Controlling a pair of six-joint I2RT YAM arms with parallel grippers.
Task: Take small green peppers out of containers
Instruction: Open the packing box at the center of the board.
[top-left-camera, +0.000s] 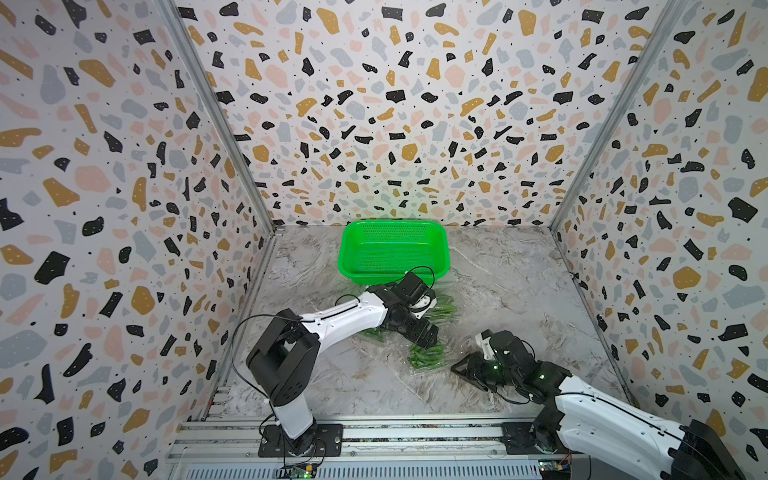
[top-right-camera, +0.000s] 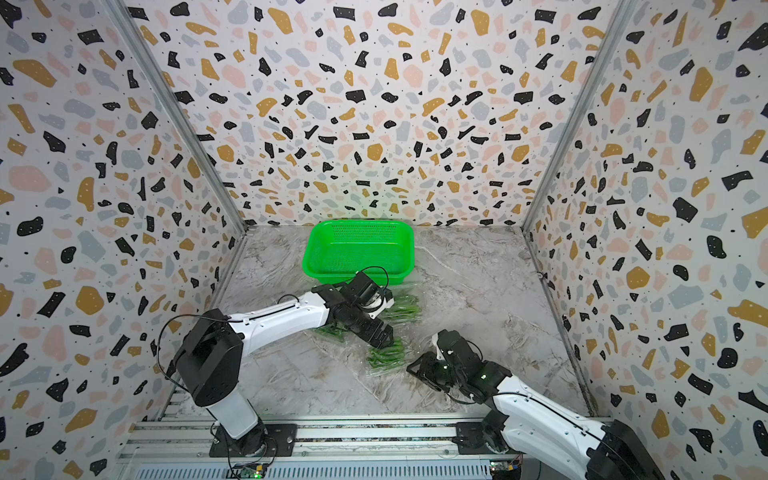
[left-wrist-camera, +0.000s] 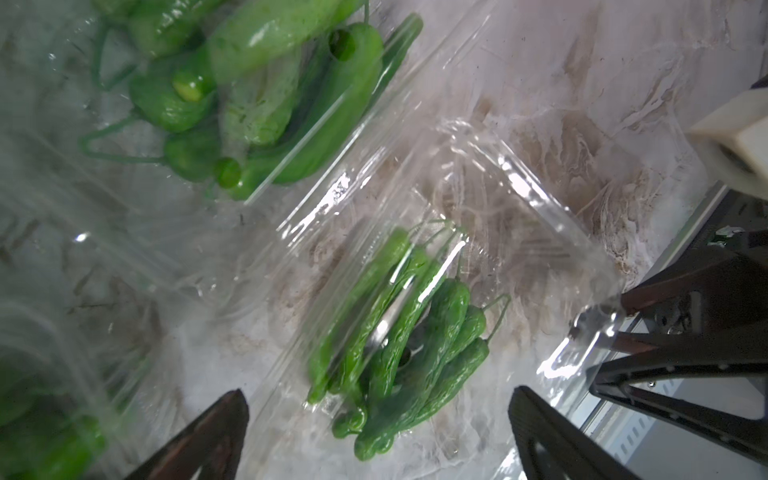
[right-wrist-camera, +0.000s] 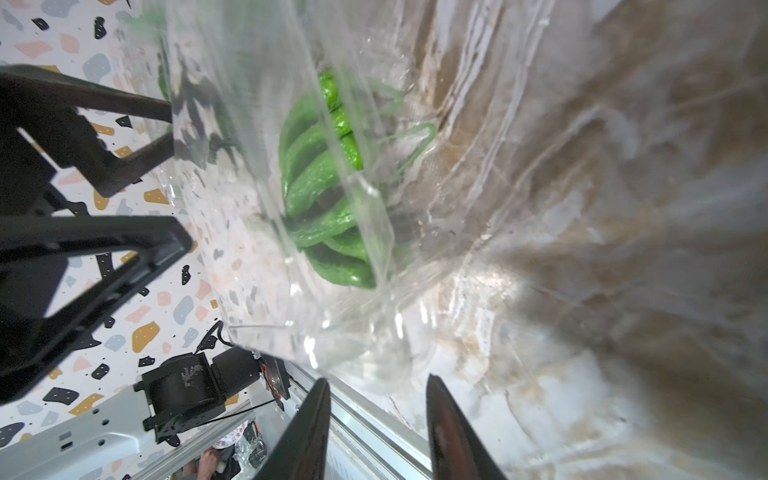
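1. Left pincer (left-wrist-camera: 378, 395) gapes wide, empty, poised over the small green peppers (left-wrist-camera: 399, 332) — ready to reach in, I'd guess.
2. Right pincer (right-wrist-camera: 378, 380), jaws part-way apart, brackets the edge of the clear pack (left-wrist-camera: 540, 199), likely to anchor it.
3. Peppers lie inside their packs on the worktop (top-left-camera: 519, 291), near the green basket (top-left-camera: 392, 249).

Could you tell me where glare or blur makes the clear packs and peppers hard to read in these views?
Left wrist view: white glare streaks on the clear pack; its peppers are sharp, the corner ones blurred. Right wrist view: plastic and table smeared out of focus. Both top views: evenly lit, packs nearly invisible.
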